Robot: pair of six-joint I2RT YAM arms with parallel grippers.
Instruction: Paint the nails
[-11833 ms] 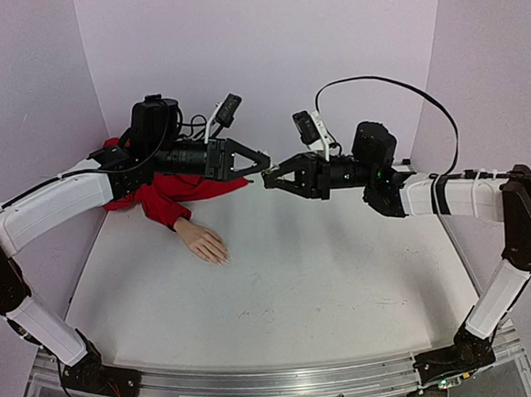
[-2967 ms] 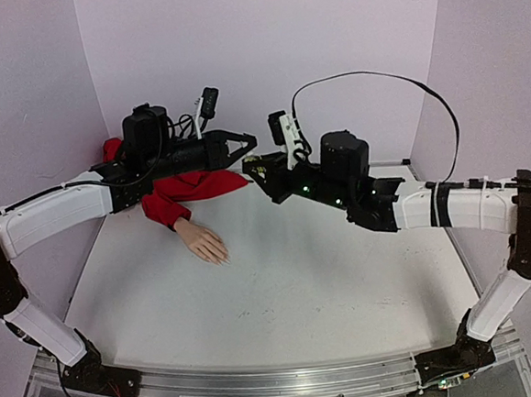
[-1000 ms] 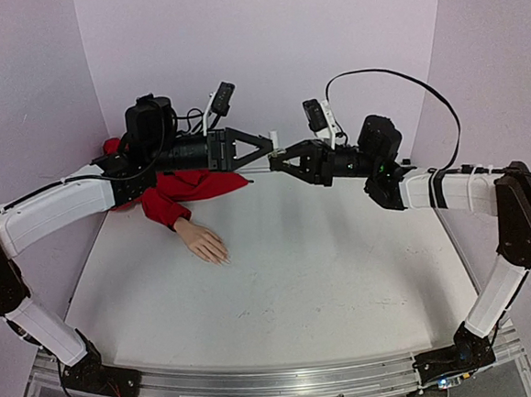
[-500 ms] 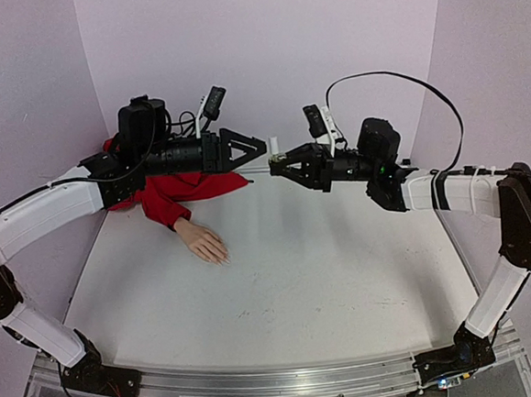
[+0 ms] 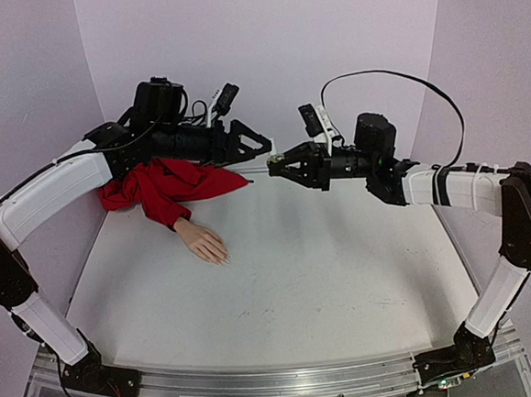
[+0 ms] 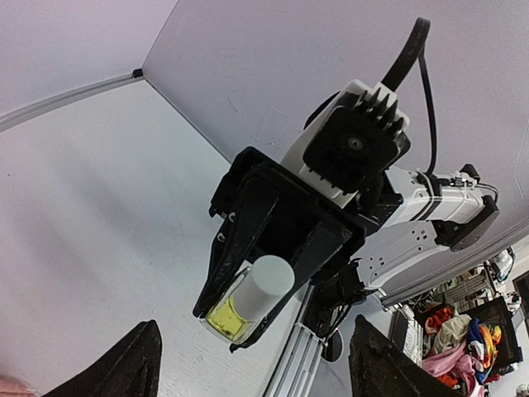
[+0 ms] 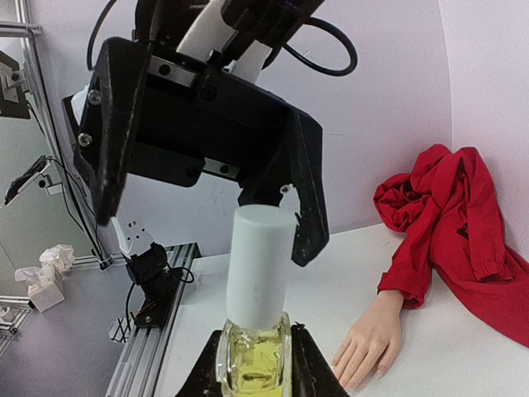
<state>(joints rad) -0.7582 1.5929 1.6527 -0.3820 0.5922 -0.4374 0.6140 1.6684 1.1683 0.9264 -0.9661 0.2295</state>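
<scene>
The pale peach mannequin hand (image 5: 203,241) lies palm down on the table (image 5: 326,267), its red sleeve (image 5: 168,190) bunched behind it. Its nails (image 5: 220,257) are tiny; they also show in the right wrist view (image 7: 357,376). My right gripper (image 5: 281,165) is shut on a small yellowish bottle (image 7: 254,356) with a white cap (image 7: 259,269), held in the air near the back wall. My left gripper (image 5: 262,149) is open, its fingers (image 7: 304,198) spread just in front of the cap without touching it. In the left wrist view the bottle (image 6: 245,299) sits between my left fingertips (image 6: 136,368).
Lilac walls (image 5: 262,42) close in the back and both sides. A metal rail (image 5: 262,383) runs along the near edge. A black cable (image 5: 394,83) loops above the right arm.
The left arm has lifted and shifted right, uncovering more of the red sleeve. Its open gripper now sits close in front of the bottle cap. The right gripper holds the bottle nearly still.
</scene>
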